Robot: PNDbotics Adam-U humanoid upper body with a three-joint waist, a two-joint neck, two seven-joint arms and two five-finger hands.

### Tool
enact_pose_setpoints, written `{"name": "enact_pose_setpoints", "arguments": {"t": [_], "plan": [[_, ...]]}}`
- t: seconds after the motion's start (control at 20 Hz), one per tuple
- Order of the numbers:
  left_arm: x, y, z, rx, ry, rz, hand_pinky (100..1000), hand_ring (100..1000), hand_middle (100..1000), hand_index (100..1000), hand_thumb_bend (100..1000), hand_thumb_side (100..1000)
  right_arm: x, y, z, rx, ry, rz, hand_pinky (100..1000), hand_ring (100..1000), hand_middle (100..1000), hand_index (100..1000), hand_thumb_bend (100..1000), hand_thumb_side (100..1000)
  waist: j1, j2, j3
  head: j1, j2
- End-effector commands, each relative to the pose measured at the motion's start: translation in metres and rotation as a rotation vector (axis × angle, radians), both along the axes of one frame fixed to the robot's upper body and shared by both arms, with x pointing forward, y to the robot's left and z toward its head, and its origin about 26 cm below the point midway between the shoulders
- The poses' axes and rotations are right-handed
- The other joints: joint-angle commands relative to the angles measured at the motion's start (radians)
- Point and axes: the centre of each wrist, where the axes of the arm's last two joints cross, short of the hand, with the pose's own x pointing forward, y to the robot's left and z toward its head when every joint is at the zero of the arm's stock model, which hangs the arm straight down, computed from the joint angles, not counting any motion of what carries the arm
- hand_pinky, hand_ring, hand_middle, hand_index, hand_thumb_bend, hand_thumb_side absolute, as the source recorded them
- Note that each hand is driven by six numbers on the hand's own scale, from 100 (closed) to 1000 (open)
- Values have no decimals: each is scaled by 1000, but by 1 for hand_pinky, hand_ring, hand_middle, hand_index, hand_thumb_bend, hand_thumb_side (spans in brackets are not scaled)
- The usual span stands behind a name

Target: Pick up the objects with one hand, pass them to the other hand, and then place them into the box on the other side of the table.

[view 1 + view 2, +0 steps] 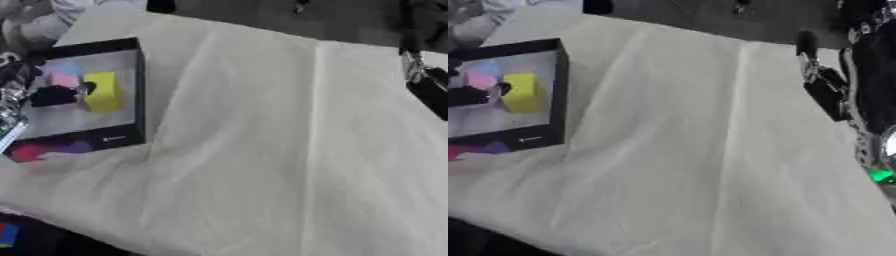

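Both my head cams look steeply down at the cream cloth-covered table [289,150], tilted askew. They share the black-walled box [140,85] at left; the right eye also catches more of the table's right edge.

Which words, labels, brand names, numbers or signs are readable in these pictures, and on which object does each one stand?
No text can be read.
A small pale mark on the near wall of the black box: too blurred to read.
The white cloth and the yellow block inside the box show no print.
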Motion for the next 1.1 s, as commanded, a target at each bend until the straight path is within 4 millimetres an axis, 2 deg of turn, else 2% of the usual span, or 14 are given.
{"name": "enact_pose_setpoints", "arguments": {"t": [0.05, 0.2, 0.25, 0.3, 0.35, 0.4, 0.45, 0.55, 0.6, 0.65, 0.7, 0.9, 1.05, 1.1], "plan": [[-5, 12, 19, 42, -37, 20, 1000, 902, 838, 940, 661, 510, -4, -5, 10, -9, -45, -12, 760, 771, 763, 795, 277, 216, 11, -18, -1, 1, -2], [-9, 9, 23, 45, -41, -6, 978, 878, 823, 930, 617, 512, -4, -6, 10, -5, -50, -17, 760, 771, 763, 795, 278, 217, 14, -20, -3, 2, 1], [-10, 8, 25, 40, -46, -13, 972, 867, 812, 923, 544, 512, -4, -7, 10, -4, -50, -18, 760, 770, 763, 795, 278, 216, 14, -20, -3, 1, 1], [-11, 7, 28, 34, -58, -17, 949, 840, 790, 909, 371, 565, -4, -7, 11, -1, -51, -19, 759, 769, 762, 794, 274, 214, 15, -21, -4, 0, 1], [-14, 6, 32, 21, -80, -21, 929, 819, 785, 902, 274, 630, -4, -7, 11, 5, -52, -22, 757, 768, 761, 793, 272, 207, 15, -22, -4, -2, 3], [-16, 4, 36, 5, -106, -24, 929, 819, 785, 902, 274, 630, -4, -8, 11, 12, -52, -25, 757, 768, 761, 793, 272, 207, 15, -22, -4, -3, 5], [-21, 2, 41, -15, -149, -33, 890, 773, 802, 891, 196, 830, -4, -8, 11, 27, -48, -29, 753, 766, 758, 792, 239, 194, 15, -23, -4, -9, 8], [-33, -6, 50, -79, -247, -76, 851, 718, 799, 878, 133, 972, -4, -10, 10, 69, -26, -27, 754, 766, 758, 794, 142, 181, 16, -22, -2, -25, 15], [-40, -10, 54, -119, -296, -107, 820, 679, 782, 878, 130, 997, -4, -11, 10, 91, -14, -23, 756, 770, 761, 798, 100, 186, 16, -22, -2, -34, 18], [-48, -14, 57, -158, -348, -140, 804, 660, 773, 880, 142, 1000, -4, -12, 9, 111, -2, -18, 758, 773, 764, 803, 100, 221, 16, -21, -2, -44, 19], [-55, -19, 59, -198, -405, -180, 798, 657, 775, 884, 154, 1000, -4, -13, 9, 137, 11, -13, 757, 776, 767, 809, 100, 291, 15, -21, -2, -58, 19], [-81, -36, 55, -363, -610, -321, 799, 680, 794, 907, 168, 1000, -3, -18, 7, 259, 67, 23, 750, 784, 773, 824, 100, 360, 14, -23, -2, -114, 17], [-90, -42, 44, -494, -709, -384, 809, 700, 809, 917, 186, 1000, -1, -22, 5, 342, 101, 74, 750, 790, 777, 840, 100, 308, 12, -26, -1, -139, 20], [-91, -43, 40, -526, -739, -396, 815, 707, 812, 922, 204, 1000, -1, -23, 4, 371, 111, 93, 742, 785, 771, 838, 100, 344, 12, -27, -1, -149, 22]]}}
